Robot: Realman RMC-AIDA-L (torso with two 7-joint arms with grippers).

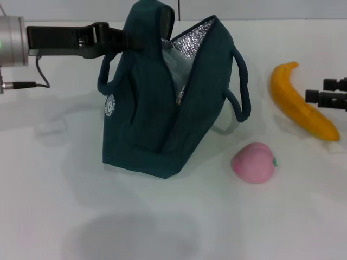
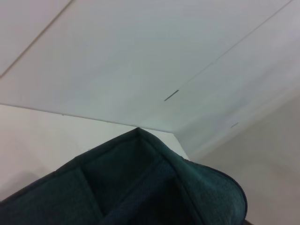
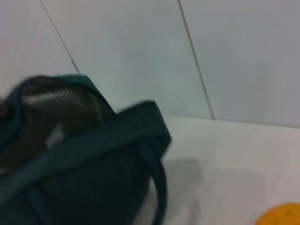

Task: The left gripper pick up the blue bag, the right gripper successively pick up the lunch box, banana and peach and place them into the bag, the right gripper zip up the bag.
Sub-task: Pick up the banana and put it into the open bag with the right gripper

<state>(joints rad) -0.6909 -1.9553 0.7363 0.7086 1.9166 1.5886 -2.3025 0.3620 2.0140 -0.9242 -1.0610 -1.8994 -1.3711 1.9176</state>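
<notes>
Left hand [image 1: 122,39], upper left of frame, grips the blue bag [image 1: 162,108] by its top edge; bag stands unzipped at centre. Right hand [image 1: 325,96], right edge, fingers open, beside the banana [image 1: 301,103]; peach [image 1: 254,162] lower right on the surface [image 1: 162,216]

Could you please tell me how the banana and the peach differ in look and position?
The banana is long, curved and yellow-orange; the peach is round and pink. The banana lies farther back, beside the right gripper; the peach sits nearer, closer to the blue bag. Both rest on the white table.

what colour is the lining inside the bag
Silver, crinkled foil lining inside the dark teal blue bag; the head view shows it best.
</notes>
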